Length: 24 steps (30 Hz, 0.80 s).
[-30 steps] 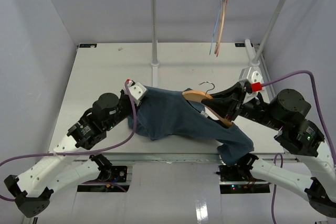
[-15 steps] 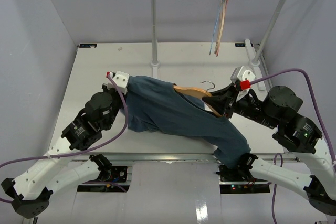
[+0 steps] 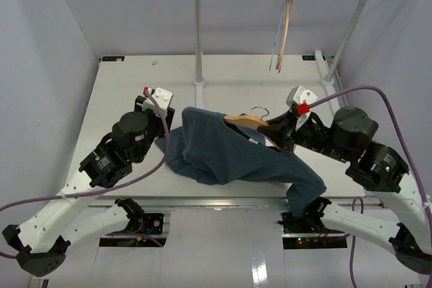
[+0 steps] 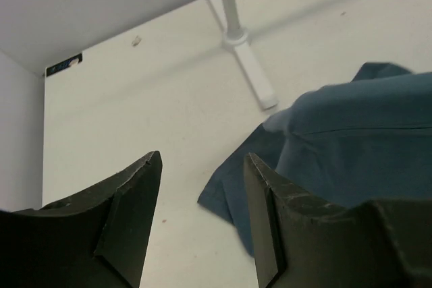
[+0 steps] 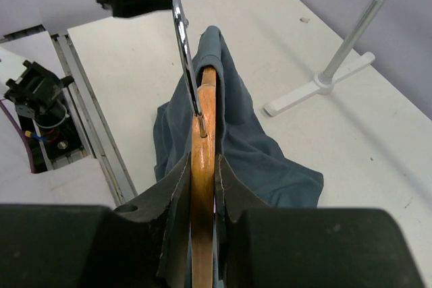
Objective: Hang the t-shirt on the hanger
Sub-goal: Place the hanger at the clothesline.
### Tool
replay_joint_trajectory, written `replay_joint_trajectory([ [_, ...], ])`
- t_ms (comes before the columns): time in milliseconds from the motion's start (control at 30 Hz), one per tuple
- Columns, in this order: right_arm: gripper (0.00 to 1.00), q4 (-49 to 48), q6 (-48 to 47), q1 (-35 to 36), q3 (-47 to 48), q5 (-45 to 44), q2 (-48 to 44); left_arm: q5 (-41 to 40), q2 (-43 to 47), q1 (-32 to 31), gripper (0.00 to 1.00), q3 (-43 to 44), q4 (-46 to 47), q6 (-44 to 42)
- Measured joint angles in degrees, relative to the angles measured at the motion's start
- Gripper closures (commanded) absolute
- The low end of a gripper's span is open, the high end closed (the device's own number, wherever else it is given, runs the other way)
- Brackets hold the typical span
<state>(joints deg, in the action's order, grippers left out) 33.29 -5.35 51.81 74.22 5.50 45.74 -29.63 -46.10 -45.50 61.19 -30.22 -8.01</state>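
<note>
t-shirt (image 3: 216, 150) draped over one end of hanger (image 3: 244, 121), rest slumped on table (image 3: 121, 92) | right gripper (image 5: 201, 193) clamped on hanger | left gripper (image 4: 202, 166) jaws apart, empty | shirt likely soft, limp, light: pinch a hem or collar edge

The left shoulder of the wooden hanger (image 3: 244, 121) is covered by the t-shirt (image 3: 223, 156). Its right end is lost behind the right gripper (image 3: 275, 136), whose fingertips cannot be made out from above. In the right wrist view the hanger's near end is buried between the fingers (image 5: 174, 193) and cropped by the lower edge. In the left wrist view the t-shirt is cut off at the right edge. The thin hangers (image 3: 283, 25) on the rail are too small to be counted, perhaps three.
</note>
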Motion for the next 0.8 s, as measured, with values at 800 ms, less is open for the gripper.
replay_joint_trajectory([
  [800, 0.92, 11.56, 15.51, 0.00, -8.14, -34.25, 1.88, 36.59, -0.64, 0.00, 0.02, -3.24, 10.28, 25.35],
])
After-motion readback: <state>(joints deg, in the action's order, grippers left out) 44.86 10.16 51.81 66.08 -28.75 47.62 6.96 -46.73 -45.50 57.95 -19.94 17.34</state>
